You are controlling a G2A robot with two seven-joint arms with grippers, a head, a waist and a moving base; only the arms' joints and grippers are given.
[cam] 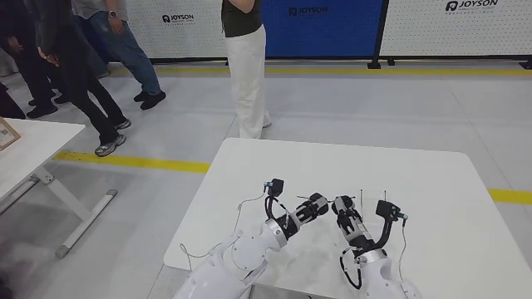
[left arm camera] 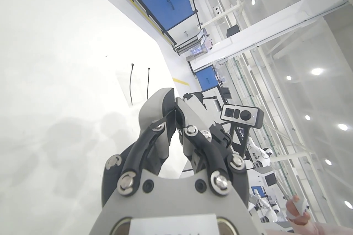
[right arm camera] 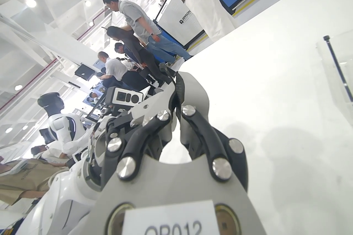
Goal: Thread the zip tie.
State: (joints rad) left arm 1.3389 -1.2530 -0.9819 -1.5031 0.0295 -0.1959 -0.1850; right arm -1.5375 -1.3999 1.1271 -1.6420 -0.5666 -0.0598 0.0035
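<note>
Over the near middle of the white table [cam: 399, 166], my two grippers meet tip to tip. My left gripper [cam: 315, 208] [left arm camera: 175, 104] is shut on the thin black strap of a zip tie [left arm camera: 165, 118] [cam: 330, 200]. My right gripper [cam: 342, 208] [right arm camera: 176, 81] is shut on the same zip tie [right arm camera: 168, 73], whose small square head sticks out past the fingertips. The strap's middle is hidden between the fingers.
Two spare black zip ties [cam: 362, 195] [cam: 385, 194] lie side by side just beyond the grippers, also seen as thin strips [left arm camera: 130, 84] [left arm camera: 148, 83] on a clear sheet [right arm camera: 325, 76]. One spare zip tie [right arm camera: 336, 65] runs across that sheet.
</note>
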